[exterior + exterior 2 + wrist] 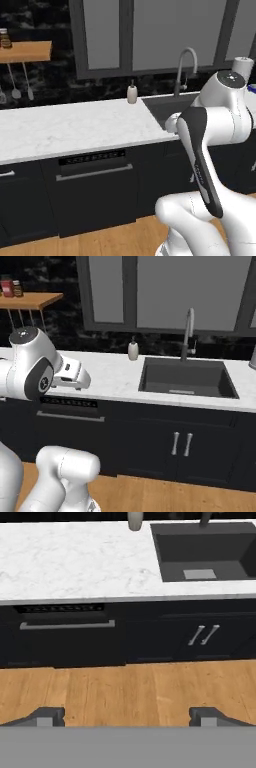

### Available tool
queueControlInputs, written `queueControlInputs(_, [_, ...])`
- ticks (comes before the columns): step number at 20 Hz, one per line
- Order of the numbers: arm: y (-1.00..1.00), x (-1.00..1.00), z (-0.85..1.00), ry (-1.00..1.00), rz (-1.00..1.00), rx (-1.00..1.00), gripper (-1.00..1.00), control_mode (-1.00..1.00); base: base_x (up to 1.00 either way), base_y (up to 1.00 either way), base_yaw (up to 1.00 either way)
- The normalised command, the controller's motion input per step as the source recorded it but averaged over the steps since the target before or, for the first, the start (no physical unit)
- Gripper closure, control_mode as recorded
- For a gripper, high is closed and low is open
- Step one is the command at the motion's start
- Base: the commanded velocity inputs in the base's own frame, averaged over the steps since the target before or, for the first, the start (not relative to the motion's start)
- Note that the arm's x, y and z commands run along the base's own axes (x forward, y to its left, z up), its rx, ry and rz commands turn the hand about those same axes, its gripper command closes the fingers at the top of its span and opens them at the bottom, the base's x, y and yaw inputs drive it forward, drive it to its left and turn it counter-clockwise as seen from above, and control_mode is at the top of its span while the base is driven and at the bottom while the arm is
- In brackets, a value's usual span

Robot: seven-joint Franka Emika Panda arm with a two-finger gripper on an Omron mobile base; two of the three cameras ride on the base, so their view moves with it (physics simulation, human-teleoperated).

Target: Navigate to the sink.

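The sink [187, 378] is recessed in the tabletop [112, 376], right of the soap dispenser [133, 350]. The hand [127, 716] is wide open, holding nothing.

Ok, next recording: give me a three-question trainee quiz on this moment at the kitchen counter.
1. True or false: the soap dispenser stands on the counter to the left of the sink, as the right base view shows it.
2. What lies below the counter to the left of the sink cabinet doors? A) a dishwasher B) open shelves C) a fridge
3. Fill in: in the hand view, the tool has its two tips set wide apart, so it is ____.

Key: 1 true; 2 A; 3 open, holding nothing, above the wooden floor.
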Motion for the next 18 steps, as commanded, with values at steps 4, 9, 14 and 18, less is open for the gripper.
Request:
queueControlInputs(4, [0.0, 0.0, 0.0, 0.0, 0.0, 0.0, -1.0, 1.0, 0.44, -1.0, 0.21])
queueControlInputs(9, [0.0, 0.0, 0.0, 0.0, 0.0, 0.0, -1.0, 1.0, 0.41, -1.0, 0.19])
queueControlInputs(14, [0.0, 0.0, 0.0, 0.0, 0.0, 0.0, -1.0, 1.0, 0.7, -0.88, 0.1])
queueControlInputs(18, [0.0, 0.0, 0.0, 0.0, 0.0, 0.0, -1.0, 1.0, 0.79, -0.69, 0.05])
